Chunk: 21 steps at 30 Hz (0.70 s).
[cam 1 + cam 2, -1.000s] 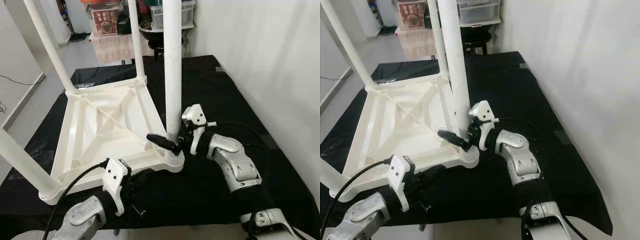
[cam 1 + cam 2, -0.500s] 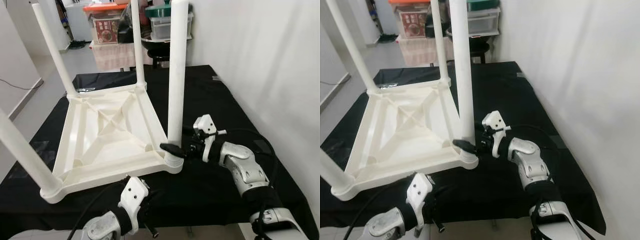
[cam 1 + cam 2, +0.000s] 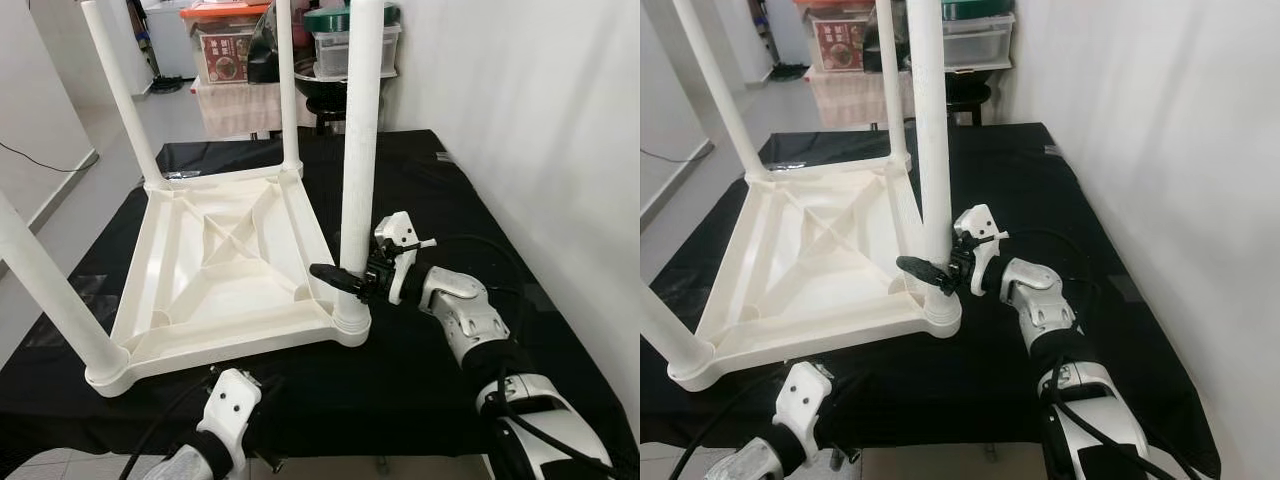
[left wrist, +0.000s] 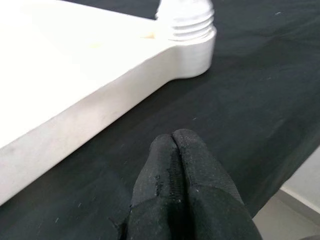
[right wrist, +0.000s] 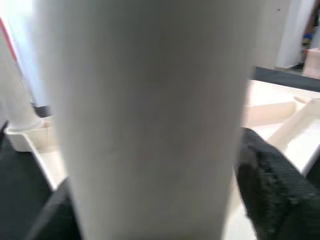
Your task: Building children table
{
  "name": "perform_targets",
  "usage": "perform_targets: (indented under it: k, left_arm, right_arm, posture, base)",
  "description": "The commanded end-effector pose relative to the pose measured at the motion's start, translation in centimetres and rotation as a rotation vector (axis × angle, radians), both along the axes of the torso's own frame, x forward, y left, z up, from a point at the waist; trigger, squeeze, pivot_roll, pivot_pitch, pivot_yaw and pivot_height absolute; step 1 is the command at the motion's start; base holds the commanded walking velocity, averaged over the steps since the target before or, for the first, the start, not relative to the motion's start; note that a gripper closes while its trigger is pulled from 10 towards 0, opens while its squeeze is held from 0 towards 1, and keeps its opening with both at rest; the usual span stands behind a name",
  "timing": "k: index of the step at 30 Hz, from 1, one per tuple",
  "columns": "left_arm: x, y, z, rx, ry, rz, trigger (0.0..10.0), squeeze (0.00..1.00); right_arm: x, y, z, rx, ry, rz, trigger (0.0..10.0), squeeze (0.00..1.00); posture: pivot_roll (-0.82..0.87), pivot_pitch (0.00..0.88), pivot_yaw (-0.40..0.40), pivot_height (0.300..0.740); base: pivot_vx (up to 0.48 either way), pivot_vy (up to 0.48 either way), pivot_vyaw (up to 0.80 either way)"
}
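Since a second ago the left arm has dropped back toward the worktop's near edge, while the right end effector stays at the near-right leg.

The white children's table lies upside down on the black-covered worktop, filling its left and middle, with four white legs standing up from its corners. The near-right leg sits in the corner socket closest to the worktop's right side, and the right end effector grasps it low down, one black finger reaching across its front; the right wrist view has the leg pressed between the two pads. The left end effector hovers clenched, fingers together, over the black cloth at the near edge, just off the table's rim. Storage boxes stand on low supports beyond the far edge.
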State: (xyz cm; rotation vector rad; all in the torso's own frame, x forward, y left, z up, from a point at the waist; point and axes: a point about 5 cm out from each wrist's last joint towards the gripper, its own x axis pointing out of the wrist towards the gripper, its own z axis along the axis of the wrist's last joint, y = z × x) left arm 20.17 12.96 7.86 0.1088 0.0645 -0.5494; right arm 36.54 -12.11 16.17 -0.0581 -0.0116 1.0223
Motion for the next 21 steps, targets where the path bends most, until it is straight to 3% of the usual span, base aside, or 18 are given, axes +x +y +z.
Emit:
perform_targets:
  k: [1, 7, 10, 12, 13, 14, 16, 17, 18, 20, 21]
  left_arm:
    - [-0.2, 0.7, -0.6, -0.003, 0.015, 0.028, 10.0, 0.00]
    - [-0.3, 0.8, -0.5, -0.038, 0.014, 0.027, 10.0, 0.00]
    - [-0.2, 0.3, -0.2, -0.078, 0.004, 0.011, 10.0, 0.00]
    - [-0.2, 0.3, -0.2, -0.078, 0.004, 0.011, 10.0, 0.00]
    - [-0.1, -0.2, -0.1, -0.100, -0.002, -0.018, 10.0, 0.00]
    - [-0.1, -0.2, -0.1, -0.100, -0.002, -0.018, 10.0, 0.00]
    - [0.0, -0.6, 0.1, -0.144, 0.005, -0.079, 10.0, 0.00]
    - [0.2, -0.7, 0.2, -0.161, 0.006, -0.100, 10.0, 0.00]
    - [0.2, -0.7, 0.2, -0.161, 0.006, -0.100, 10.0, 0.00]
    - [0.8, -0.6, 0.6, -0.194, 0.003, -0.106, 10.0, 0.00]
    - [0.9, -0.6, 0.6, -0.202, 0.002, -0.107, 10.0, 0.00]
  right_arm:
    - [0.1, 0.5, 0.4, -0.007, -0.019, 0.033, 0.0, 0.00]
    - [0.0, -0.6, -0.1, -0.067, -0.006, 0.037, 0.0, 0.00]
    - [-0.3, -2.1, -1.8, -0.141, 0.032, -0.054, 0.0, 0.00]
    - [-0.3, -2.1, -1.8, -0.141, 0.032, -0.054, 0.0, 0.00]
    - [-0.5, -2.7, -3.6, -0.186, 0.076, -0.193, 0.0, 0.00]
    - [-0.5, -2.7, -3.6, -0.186, 0.076, -0.193, 0.0, 0.00]
    - [-2.5, -2.7, -6.6, -0.103, 0.148, -0.701, 0.0, 0.00]
    - [-4.0, -1.6, -7.5, -0.091, 0.175, -0.781, 0.0, 0.00]
    - [-4.0, -1.6, -7.5, -0.091, 0.175, -0.781, 0.0, 0.00]
    - [-5.3, 1.7, -8.0, -0.065, 0.187, -0.703, 0.0, 0.00]
    - [-5.5, 2.5, -8.0, -0.059, 0.186, -0.669, 0.0, 0.00]
  posture:
    - [0.07, 0.000, 0.009, 0.740]
    - [0.06, 0.000, 0.010, 0.740]
    - [0.04, 0.000, 0.012, 0.740]
    - [0.04, 0.000, 0.012, 0.740]
    - [0.03, 0.000, 0.002, 0.740]
    - [0.03, 0.000, 0.002, 0.740]
    - [0.03, 0.000, -0.010, 0.740]
    - [0.00, 0.000, 0.022, 0.740]
    - [0.00, 0.000, 0.022, 0.740]
    - [-0.02, 0.000, 0.047, 0.740]
    - [-0.02, 0.000, 0.047, 0.740]
  base:
    - [0.000, 0.000, 0.00]
    - [0.000, 0.000, 0.00]
    - [0.000, 0.000, 0.00]
    - [0.000, 0.000, 0.00]
    - [0.000, 0.000, 0.00]
    - [0.000, 0.000, 0.00]
    - [0.000, 0.000, 0.00]
    - [0.000, 0.000, 0.00]
    - [0.000, 0.000, 0.00]
    - [0.000, 0.000, 0.00]
    - [0.000, 0.000, 0.00]
